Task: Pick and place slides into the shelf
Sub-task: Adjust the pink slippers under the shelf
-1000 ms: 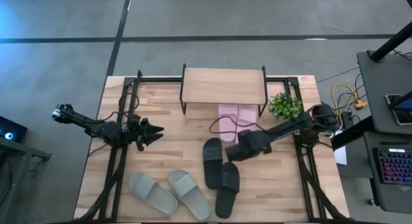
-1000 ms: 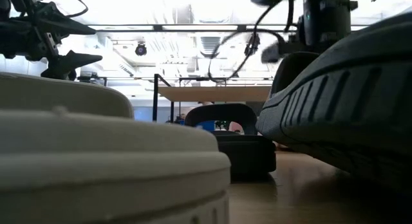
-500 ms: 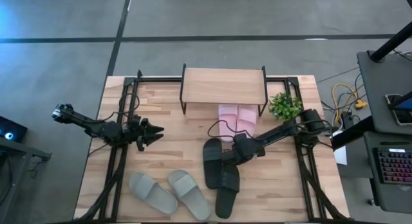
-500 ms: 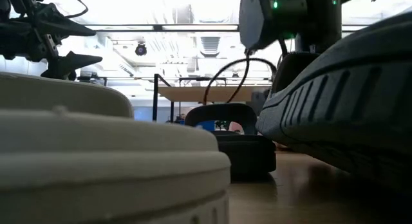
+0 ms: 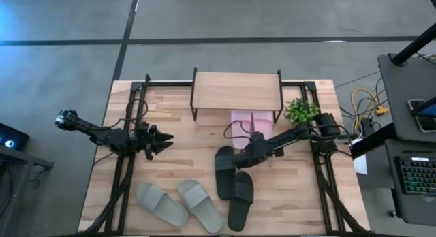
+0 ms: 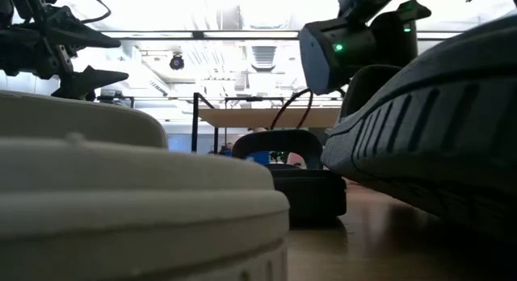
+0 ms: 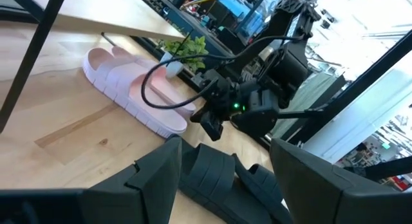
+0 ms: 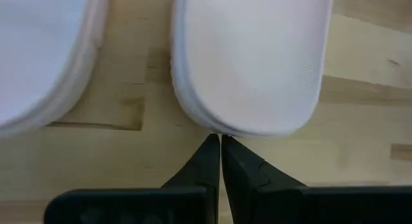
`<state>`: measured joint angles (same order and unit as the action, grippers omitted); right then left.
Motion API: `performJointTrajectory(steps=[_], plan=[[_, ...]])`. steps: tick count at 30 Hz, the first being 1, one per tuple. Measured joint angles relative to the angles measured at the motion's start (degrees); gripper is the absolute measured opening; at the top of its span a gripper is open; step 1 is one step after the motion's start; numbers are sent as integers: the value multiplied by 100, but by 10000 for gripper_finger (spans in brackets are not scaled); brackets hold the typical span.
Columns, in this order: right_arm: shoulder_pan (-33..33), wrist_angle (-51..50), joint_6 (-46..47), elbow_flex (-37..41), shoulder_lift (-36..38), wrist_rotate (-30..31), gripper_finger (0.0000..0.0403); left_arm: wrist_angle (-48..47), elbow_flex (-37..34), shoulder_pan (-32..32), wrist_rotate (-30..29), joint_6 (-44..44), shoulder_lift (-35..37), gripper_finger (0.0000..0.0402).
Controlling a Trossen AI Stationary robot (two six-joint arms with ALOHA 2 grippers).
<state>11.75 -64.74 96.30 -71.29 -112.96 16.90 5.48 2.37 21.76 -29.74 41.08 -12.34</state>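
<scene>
The shelf [image 5: 237, 92] stands at the table's far middle. Two pale pink slides [image 5: 250, 124] lie on the table in front of it, their far ends under its plank. Two black slides [image 5: 231, 182] lie nearer on the table, and two grey-green slides [image 5: 178, 204] lie by the near edge. My right gripper [image 5: 242, 156] is shut and points steeply down between the pink and black slides. Its tips [image 8: 217, 141] are at one pink slide's rounded near end [image 8: 248, 124]. My left gripper [image 5: 165, 137] waits open above the table's left part. My right gripper's shut fingertips [image 8: 207, 153] come slanting down from the near side to the rim of one pink slide's near end [image 8: 222, 131]. I cannot tell whether they touch it. The slide lies flat on the table.
A small green potted plant [image 5: 302, 112] stands right of the shelf, beside my right arm. The black frame rails [image 5: 133, 121] run along both table sides. Bare wood lies between my left gripper and the pink slides.
My right gripper has sunk toward the table and tipped more steeply down, going from above the black slides to the pink slides' near ends. It has stayed shut. No slide has moved.
</scene>
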Motion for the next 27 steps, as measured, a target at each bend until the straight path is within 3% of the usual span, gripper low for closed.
performJointTrajectory(steps=[6,17,23,27], plan=[[-33,62,-471,-209,10,-38,9,1,0,0,-9,2,2,224],[438,-428,-260,-340,21,-511,9,8,0,0,-21,49,9,224],[679,791,-768,-433,231,-569,9,148,0,0,-99,53,1,224],[471,1249,-1216,-752,207,-332,9,383,0,0,-296,55,9,224]])
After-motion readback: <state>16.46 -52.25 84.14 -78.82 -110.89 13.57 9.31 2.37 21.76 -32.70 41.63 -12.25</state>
